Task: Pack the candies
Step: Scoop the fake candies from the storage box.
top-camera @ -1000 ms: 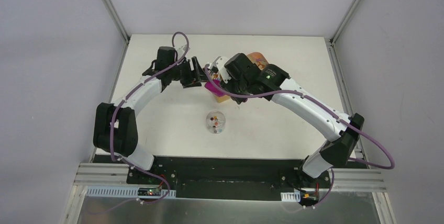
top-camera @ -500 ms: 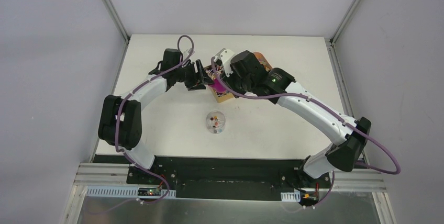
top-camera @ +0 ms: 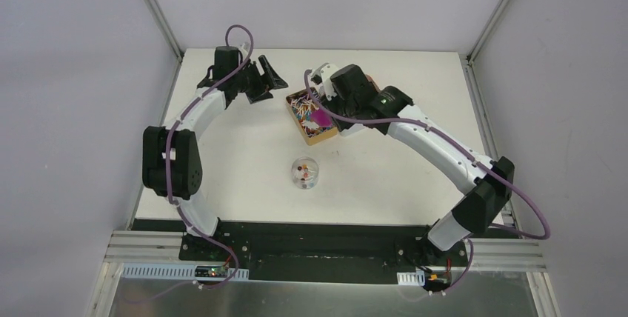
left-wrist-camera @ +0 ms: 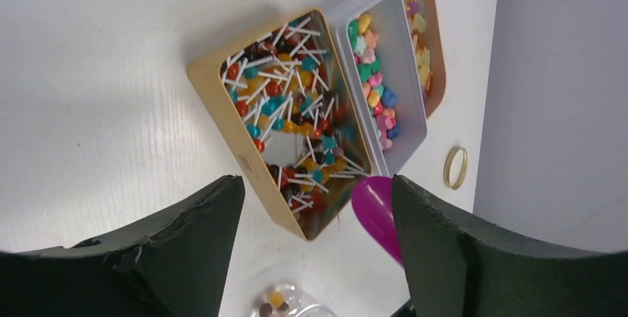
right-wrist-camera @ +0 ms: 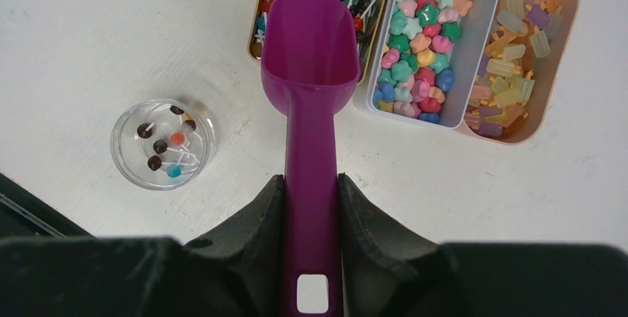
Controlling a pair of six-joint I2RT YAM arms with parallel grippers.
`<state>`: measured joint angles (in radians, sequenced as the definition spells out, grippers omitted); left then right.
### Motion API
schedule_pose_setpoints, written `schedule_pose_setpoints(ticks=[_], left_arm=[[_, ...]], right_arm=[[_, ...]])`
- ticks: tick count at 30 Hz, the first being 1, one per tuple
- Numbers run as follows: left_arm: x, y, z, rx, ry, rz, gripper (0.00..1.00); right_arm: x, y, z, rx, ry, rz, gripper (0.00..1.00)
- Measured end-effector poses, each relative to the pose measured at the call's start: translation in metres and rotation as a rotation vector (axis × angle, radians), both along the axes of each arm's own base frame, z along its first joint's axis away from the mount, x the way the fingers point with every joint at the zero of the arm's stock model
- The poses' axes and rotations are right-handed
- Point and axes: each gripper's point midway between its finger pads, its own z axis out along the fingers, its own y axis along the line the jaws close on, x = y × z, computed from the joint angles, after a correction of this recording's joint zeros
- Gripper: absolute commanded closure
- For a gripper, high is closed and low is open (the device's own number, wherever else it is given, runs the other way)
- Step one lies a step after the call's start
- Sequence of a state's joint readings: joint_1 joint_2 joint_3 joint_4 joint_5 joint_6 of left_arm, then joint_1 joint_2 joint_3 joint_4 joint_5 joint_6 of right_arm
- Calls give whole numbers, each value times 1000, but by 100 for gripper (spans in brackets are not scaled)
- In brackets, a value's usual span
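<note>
- The right gripper (right-wrist-camera: 311, 202) has its two black fingers pressed against the sides of the flat handle of a magenta plastic scoop (right-wrist-camera: 309, 109), pinching it in the lower middle of the right wrist view.
- The scoop's bowl points toward the top of that frame and overlaps the near end of a gold rectangular tin (left-wrist-camera: 218, 106). Only bare plastic shows inside the bowl.
- The left gripper (left-wrist-camera: 315, 191) is spread wide with nothing between its fingers. In the top view it sits in the upper left of the white table (top-camera: 237, 161), apart from the tin.
- The candies lie in four places. Most are small round sweets on thin white sticks (left-wrist-camera: 285, 87), red, blue, orange and dark, piled in the gold tin at the centre of the left wrist view.
- Just beside the tin, touching its long side, stands a pale grey rectangular tray (left-wrist-camera: 407, 87) holding star and lump shaped sweets (right-wrist-camera: 415, 43) in pink, green, blue and yellow.
- Beyond it, at the upper right of the right wrist view, a peach-coloured oval tray (right-wrist-camera: 566, 50) holds pale translucent oblong sweets (right-wrist-camera: 515, 50).
- A clear round plastic cup (right-wrist-camera: 117, 147) stands alone at the left of the right wrist view, well apart from the tin, with a few stick sweets (right-wrist-camera: 176, 139) at its bottom.
- A thin yellowish ring (left-wrist-camera: 445, 172) lies flat on the table near the grey tray, at the right of the left wrist view.
</note>
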<state>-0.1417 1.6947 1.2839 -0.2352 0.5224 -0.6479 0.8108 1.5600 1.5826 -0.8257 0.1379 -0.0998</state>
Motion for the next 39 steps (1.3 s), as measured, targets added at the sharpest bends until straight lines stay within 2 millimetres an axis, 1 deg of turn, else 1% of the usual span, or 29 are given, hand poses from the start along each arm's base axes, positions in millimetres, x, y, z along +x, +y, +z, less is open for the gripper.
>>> schedule_pose_setpoints(ticks=[2, 4, 8, 11, 14, 17, 25, 30, 33, 36, 39], left_arm=[[15, 3, -2, 9, -3, 20, 30], [28, 3, -10, 11, 12, 27, 33], [51, 2, -36, 17, 57, 34, 36], [61, 1, -59, 24, 96, 36, 37], [62, 1, -77, 30, 133, 35, 37], [64, 0, -87, 33, 151, 34, 38], [71, -4, -94, 17, 154, 17, 42], [70, -8, -106, -7, 180, -1, 45], [68, -10, -114, -18, 201, -8, 46], [67, -13, -116, -32, 210, -20, 47], [65, -16, -118, -48, 221, -30, 48]], right_arm=[[3, 1, -8, -24, 20, -5, 100], [5, 3, -16, -51, 42, -7, 100], [11, 7, -25, -88, 68, -14, 100], [16, 9, -28, -111, 76, -22, 100], [23, 13, -33, -131, 82, -29, 100], [29, 16, -40, -151, 89, -36, 100], [46, 30, -65, -211, 121, -46, 100], [51, 34, -83, -242, 143, -47, 100], [53, 36, -89, -248, 145, -48, 100], [58, 40, -96, -233, 125, -47, 100], [59, 39, -114, -236, 119, -48, 100]])
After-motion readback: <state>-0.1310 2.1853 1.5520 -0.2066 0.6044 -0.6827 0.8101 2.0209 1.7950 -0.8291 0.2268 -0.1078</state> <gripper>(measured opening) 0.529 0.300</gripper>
